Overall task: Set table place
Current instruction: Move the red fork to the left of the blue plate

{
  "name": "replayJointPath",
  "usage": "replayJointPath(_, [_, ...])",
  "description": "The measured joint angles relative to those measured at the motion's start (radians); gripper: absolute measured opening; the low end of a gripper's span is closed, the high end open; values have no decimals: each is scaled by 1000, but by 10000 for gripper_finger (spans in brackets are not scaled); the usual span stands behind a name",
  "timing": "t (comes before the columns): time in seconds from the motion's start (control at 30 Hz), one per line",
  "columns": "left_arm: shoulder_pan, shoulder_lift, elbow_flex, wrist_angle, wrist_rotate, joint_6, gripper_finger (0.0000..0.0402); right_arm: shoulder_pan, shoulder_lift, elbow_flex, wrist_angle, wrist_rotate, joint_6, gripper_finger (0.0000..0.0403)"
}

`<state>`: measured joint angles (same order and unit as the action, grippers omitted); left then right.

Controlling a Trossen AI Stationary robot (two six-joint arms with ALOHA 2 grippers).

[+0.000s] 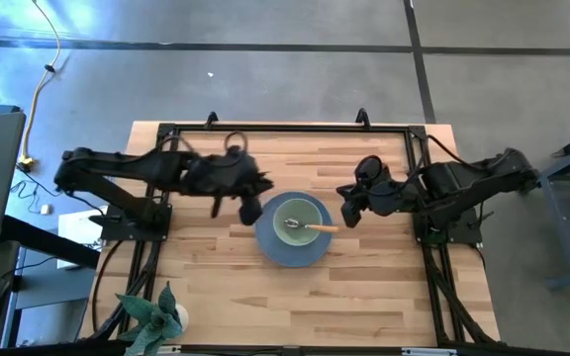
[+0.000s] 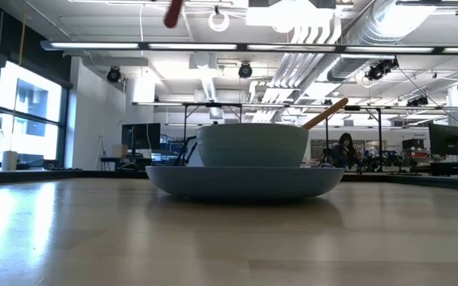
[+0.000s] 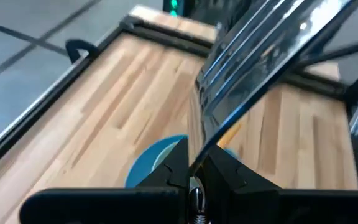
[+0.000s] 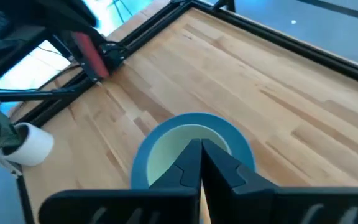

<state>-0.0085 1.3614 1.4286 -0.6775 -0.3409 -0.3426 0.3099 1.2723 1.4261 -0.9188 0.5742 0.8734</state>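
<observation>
Under us lies the large light wood plank table (image 1: 216,267). On our left, the left gripper (image 1: 248,203) hangs just beside the round grey-blue plate (image 1: 275,249), fingers clamped on the red-handled metal fork (image 3: 272,56). At centre, the pale green bowl (image 1: 287,212) sits on that plate, holding the yellow-handled metal spoon (image 1: 315,227). Rightward, our right gripper (image 1: 349,211) hovers near the plate's edge, fingers pressed together.

grey-blue plate (image 1: 271,250), pale green bowl (image 1: 287,212), yellow-handled spoon (image 1: 321,228), red-handled fork (image 4: 89,51), light wood table (image 1: 364,287).
</observation>
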Motion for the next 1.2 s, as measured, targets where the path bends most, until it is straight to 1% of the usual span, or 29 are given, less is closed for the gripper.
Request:
replayJointPath(0.13, [-69, -97, -91, -14, -63, -119, 11, 0, -15, 0, -41, 18, 0, 0])
replayJointPath(0.2, [-103, -147, -167, 0, -79, -203, 11, 0, -18, -1, -59, 21, 0, 0])
replayJointPath(0.27, [-131, -196, -268, 42, -87, -282, 11, 0, -19, -1, -60, 27, 0, 0])
replayJointPath(0.37, [-164, -265, -451, 209, -77, -377, 11, 0, -18, -1, -65, 28, -1, 0])
replayJointPath(0.43, [-165, -301, -573, 381, -49, -417, 11, 0, -18, -1, -66, 28, 0, 0])
replayJointPath(0.53, [-162, -332, -746, 597, -11, -480, 11, 0, -18, -1, -65, 28, 7, 0])
replayJointPath(0.6, [-161, -340, -839, 674, -7, -529, 11, 0, -18, -1, -64, 28, 9, 0])
replayJointPath(0.67, [-161, -340, -907, 702, -3, -591, 11, 0, -17, -1, -66, 28, 17, 0])
replayJointPath(0.77, [-161, -340, -976, 708, 11, -663, 11, 0, -17, -1, -65, 28, 18, 0])
replayJointPath(0.9, [-158, -339, -1010, 718, 12, -685, 11, 0, -17, -1, -64, 28, 25, 0])
replayJointPath(1.07, [-98, -329, -1058, 765, 37, -729, 11, -2, -17, -1, -57, 53, 27, 0])
replayJointPath(1.2, [-39, -314, -1107, 850, 104, -722, 11, -2, -17, -1, -51, 59, 27, 0])
